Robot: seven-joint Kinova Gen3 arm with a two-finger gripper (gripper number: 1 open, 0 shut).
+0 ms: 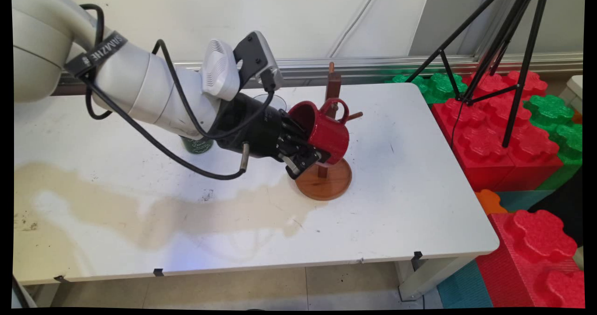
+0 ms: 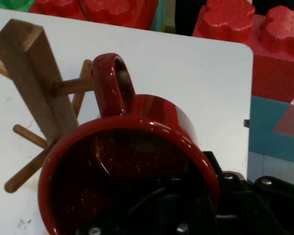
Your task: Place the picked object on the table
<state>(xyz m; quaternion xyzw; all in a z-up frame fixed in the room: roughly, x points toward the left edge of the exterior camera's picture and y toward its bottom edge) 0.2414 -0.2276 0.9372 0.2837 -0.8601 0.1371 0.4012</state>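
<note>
Reaches in from the upper left of the frame, white arm (image 1: 140, 91) slanting down toward centre. Black gripper (image 1: 305, 149) at mid-frame, tilted sideways, fingers clamped on a wall, one inside, one outside.

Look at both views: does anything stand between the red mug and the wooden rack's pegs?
Nothing visible does. The gripper holds the red mug by its rim, tilted right against the wooden rack. In the hand view the mug's handle already sits around a peg.

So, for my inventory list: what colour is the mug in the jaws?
Glossy red ceramic mug, inside and out; hand view shows it best.
</note>
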